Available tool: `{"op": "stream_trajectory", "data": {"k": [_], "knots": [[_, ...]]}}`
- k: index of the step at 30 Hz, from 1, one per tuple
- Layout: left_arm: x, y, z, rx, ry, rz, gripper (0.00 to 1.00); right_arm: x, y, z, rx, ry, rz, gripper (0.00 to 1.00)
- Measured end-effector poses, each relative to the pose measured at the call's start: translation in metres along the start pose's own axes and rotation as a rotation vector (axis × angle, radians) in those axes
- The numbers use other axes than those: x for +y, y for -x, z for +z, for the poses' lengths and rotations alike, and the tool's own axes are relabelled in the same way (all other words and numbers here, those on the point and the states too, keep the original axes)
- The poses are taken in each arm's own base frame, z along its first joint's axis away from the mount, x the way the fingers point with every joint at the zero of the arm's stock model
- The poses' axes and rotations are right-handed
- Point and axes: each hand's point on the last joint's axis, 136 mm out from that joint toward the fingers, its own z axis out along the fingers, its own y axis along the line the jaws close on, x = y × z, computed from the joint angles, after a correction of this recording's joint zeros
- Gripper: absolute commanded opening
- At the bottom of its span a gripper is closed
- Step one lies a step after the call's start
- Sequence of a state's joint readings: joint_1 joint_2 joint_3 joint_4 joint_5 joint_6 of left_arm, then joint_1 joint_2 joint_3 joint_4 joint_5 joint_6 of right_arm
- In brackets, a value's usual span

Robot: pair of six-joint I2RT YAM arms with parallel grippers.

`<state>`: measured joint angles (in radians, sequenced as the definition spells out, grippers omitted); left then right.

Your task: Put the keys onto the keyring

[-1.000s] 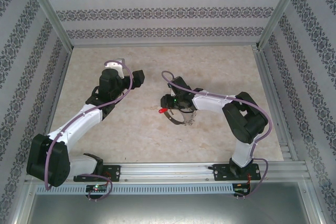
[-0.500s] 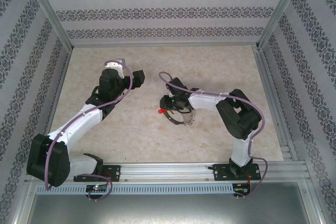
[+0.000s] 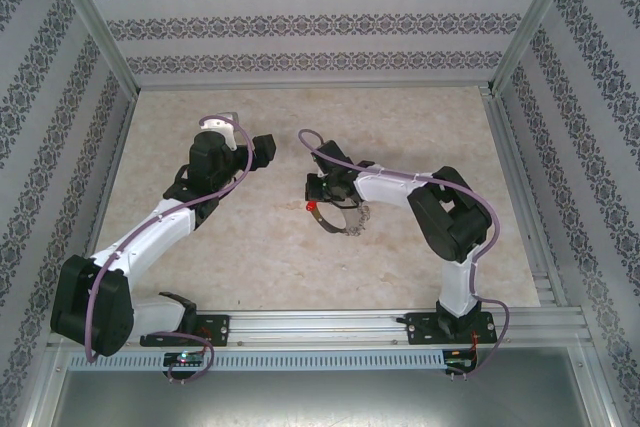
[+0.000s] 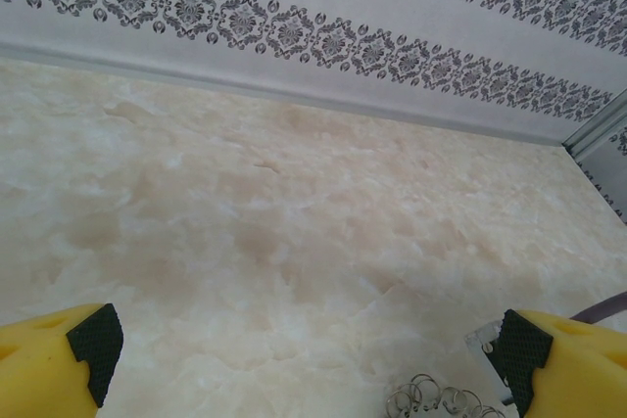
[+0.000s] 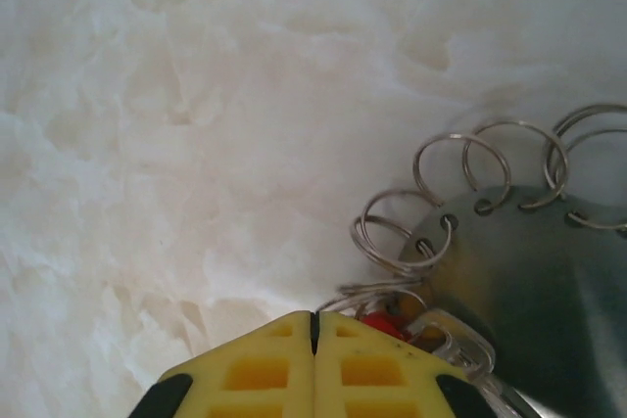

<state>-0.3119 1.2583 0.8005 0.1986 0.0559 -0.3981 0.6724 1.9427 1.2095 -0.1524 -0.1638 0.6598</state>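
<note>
Your right gripper (image 5: 313, 324), lately half-open, now pinches shut beside the red key (image 5: 384, 324) at the keyring (image 5: 524, 266), likely empty; left gripper (image 4: 309, 345) gapes.

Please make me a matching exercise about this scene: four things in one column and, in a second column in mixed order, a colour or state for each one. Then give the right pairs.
Things:
1. left gripper
2. right gripper
3. key
4. keyring

Colour or state:
A. bright red head
B. wide open
C. shut
D. grey metal

Pairs: 1-B, 2-C, 3-A, 4-D
</note>
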Motion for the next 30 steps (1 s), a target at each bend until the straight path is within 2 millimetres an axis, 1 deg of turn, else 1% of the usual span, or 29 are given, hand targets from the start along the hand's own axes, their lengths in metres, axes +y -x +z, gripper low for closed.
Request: {"op": "stream_trajectory", "data": {"k": [8, 10, 11, 12, 13, 15, 19, 22, 25, 30], "knots": [[-0.003, 0.0, 0.0, 0.003, -0.017, 0.0, 1.0, 0.001, 0.002, -0.001, -0.005, -0.001, -0.013, 0.0], [-0.003, 0.0, 0.0, 0.004, -0.019, 0.0, 1.0, 0.001, 0.002, -0.002, -0.008, -0.003, -0.014, 0.24], [-0.004, 0.0, 0.0, 0.004, -0.02, 0.0, 1.0, 0.001, 0.003, -0.003, -0.011, -0.006, -0.01, 0.32], [-0.004, -0.001, 0.0, 0.005, -0.021, 0.0, 1.0, 0.0, 0.004, -0.005, -0.016, -0.008, -0.014, 0.35], [-0.004, -0.001, 0.0, 0.005, -0.022, 0.0, 1.0, 0.001, 0.005, -0.008, -0.022, -0.009, -0.014, 0.36], [-0.004, -0.001, 0.0, 0.005, -0.022, 0.0, 1.0, 0.0, 0.007, -0.013, -0.035, -0.016, -0.013, 0.37], [-0.004, 0.0, 0.0, 0.002, -0.023, -0.001, 1.0, -0.002, 0.01, -0.015, -0.055, -0.033, -0.002, 0.37], [-0.005, 0.001, 0.0, -0.002, -0.025, -0.003, 1.0, -0.002, 0.01, -0.015, -0.063, -0.045, 0.014, 0.34], [-0.005, 0.001, 0.0, -0.003, -0.025, -0.003, 1.0, -0.003, 0.007, -0.014, -0.067, -0.062, 0.028, 0.32], [-0.005, 0.004, 0.0, -0.013, -0.025, -0.004, 1.0, -0.012, -0.005, -0.01, -0.061, -0.101, 0.093, 0.31]]}}
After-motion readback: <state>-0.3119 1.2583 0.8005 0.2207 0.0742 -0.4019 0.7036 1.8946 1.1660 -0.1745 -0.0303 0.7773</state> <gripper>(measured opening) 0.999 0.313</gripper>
